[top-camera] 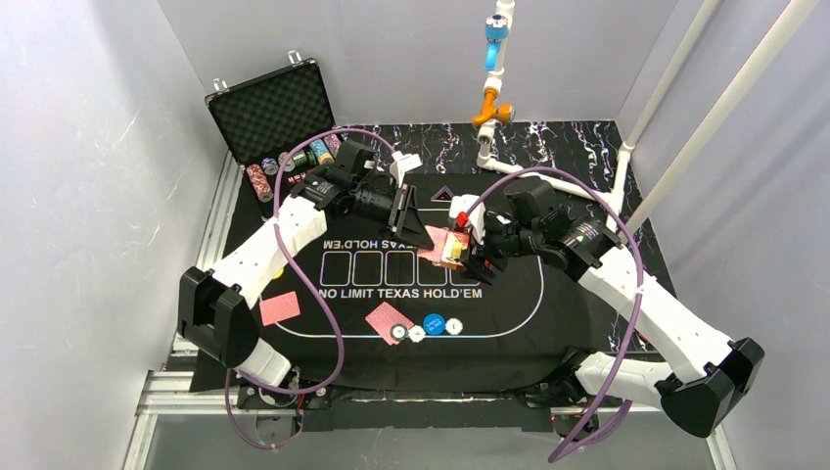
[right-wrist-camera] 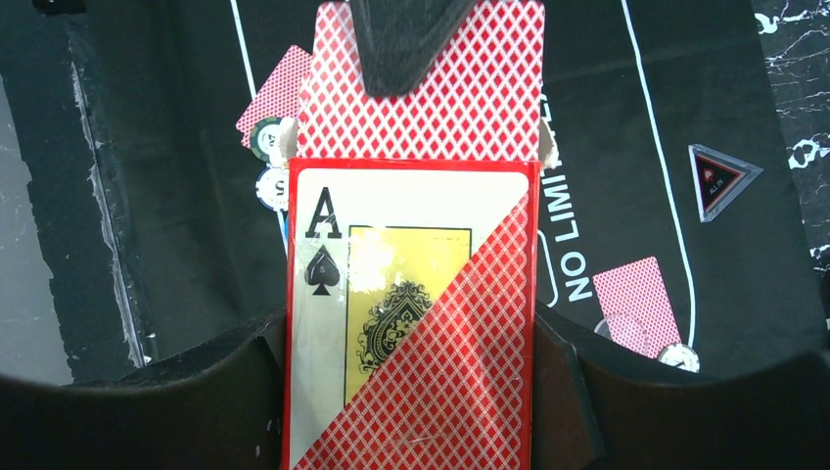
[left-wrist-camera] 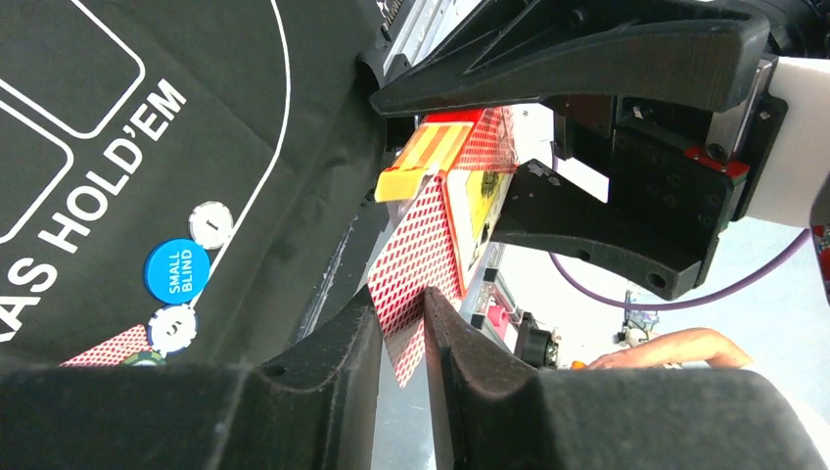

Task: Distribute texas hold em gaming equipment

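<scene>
The deck point(right-wrist-camera: 411, 323), in its red box with the ace of spades printed on the face, is held up off the mat point(top-camera: 509, 313) over the middle of the surface. It is clamped at its two long sides by the right tool point(right-wrist-camera: 411, 367), whose jaws stand wide around the box. A red-backed card point(left-wrist-camera: 416, 245) sticks out of the box's open end, and the left tool point(left-wrist-camera: 423, 308) has its fingertips pinched nearly together on that card's free edge. Toward the near edge of the surface, one loose card point(top-camera: 280, 307) lies face down on the mat toward the left edge. A second loose card point(top-camera: 389, 319) lies nearer the middle, with a blue button point(top-camera: 434, 324) marked SMALL BLIND and a white button point(top-camera: 454, 326) just beside it. In the far left corner, striped chips point(top-camera: 259, 182) sit inside the open black case point(top-camera: 269, 108).
</scene>
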Robot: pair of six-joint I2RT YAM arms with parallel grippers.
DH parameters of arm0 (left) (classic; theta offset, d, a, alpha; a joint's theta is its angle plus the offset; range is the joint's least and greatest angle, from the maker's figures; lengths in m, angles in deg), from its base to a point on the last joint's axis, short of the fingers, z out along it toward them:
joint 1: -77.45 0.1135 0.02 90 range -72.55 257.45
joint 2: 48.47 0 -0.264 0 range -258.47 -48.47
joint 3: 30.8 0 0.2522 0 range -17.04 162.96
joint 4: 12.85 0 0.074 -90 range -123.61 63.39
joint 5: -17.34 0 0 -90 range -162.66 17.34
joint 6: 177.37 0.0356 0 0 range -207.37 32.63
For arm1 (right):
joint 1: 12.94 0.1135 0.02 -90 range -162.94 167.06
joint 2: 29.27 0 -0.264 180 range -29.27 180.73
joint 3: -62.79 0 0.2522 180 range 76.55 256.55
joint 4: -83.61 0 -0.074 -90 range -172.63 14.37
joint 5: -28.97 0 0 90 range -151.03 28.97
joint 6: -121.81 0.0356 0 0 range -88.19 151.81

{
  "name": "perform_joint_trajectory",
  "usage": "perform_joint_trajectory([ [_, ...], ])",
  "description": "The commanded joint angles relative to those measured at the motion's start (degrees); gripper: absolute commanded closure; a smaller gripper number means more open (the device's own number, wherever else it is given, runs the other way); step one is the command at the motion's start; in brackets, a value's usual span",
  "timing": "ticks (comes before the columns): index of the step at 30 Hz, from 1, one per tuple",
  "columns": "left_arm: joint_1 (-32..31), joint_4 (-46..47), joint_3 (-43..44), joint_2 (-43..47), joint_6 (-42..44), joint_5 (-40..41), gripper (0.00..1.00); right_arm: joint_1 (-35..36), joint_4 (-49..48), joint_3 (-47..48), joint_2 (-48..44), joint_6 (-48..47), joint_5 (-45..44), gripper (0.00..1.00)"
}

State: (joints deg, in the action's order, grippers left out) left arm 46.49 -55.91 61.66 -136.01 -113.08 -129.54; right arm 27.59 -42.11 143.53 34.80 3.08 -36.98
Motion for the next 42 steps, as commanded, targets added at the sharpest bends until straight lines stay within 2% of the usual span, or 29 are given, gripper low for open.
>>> perform_joint_trajectory([
  [1, 2.0, -1.1, -1.5, 2.2, 0.2, -1.7, 0.82, 0.2, -3.8, 2.4, -1.4, -0.1, 1.7, 0.99],
  [5, 2.6, 0.1, -1.8, 3.2, -0.2, -2.4, 0.90, 0.2, -3.6, 2.3, -1.4, -0.2, 1.5, 0.99],
  [8, 3.6, 0.3, -2.4, 3.9, -0.7, -2.4, 0.93, 0.2, -3.3, 2.1, -1.5, -0.3, 1.2, 0.99],
  [12, 7.1, -1.2, -3.0, 4.9, 0.0, -2.0, 1.00, 0.2, -2.8, 1.9, -1.8, -0.4, 0.8, 0.99],
  [18, 15.1, -10.1, -0.6, 5.7, 7.0, -3.3, 1.00, 0.2, -2.5, 1.9, -1.7, -0.4, 0.3, 0.99],
  [21, 20.3, -18.7, 1.5, 5.4, 13.9, -4.6, 1.00, 0.2, -2.7, 1.7, -1.6, -0.5, 0.4, 0.99],
  [25, 27.8, -34.4, 4.9, 4.6, 28.3, -3.8, 1.00, 0.2, -3.1, 1.4, -1.6, -0.4, 0.5, 0.99],
  [32, 48.3, -59.8, 5.3, 1.1, 58.8, 1.6, 1.00, 0.2, -2.7, 1.6, -1.4, -0.5, 0.7, 0.99],
  [35, 56.2, -62.8, 3.5, -0.4, 66.3, 5.6, 1.00, 0.2, -2.6, 1.9, -1.2, -0.5, 0.8, 0.99],
  [38, 62.6, -60.8, 0.1, -1.4, 71.4, 10.9, 1.00, 0.2, -2.6, 1.8, -1.1, -0.4, 0.8, 0.99],
  [42, 66.0, -56.1, -3.3, -3.8, 75.1, 15.9, 1.00, 0.2, -2.7, 2.0, -0.9, -0.3, 1.0, 0.99],
])
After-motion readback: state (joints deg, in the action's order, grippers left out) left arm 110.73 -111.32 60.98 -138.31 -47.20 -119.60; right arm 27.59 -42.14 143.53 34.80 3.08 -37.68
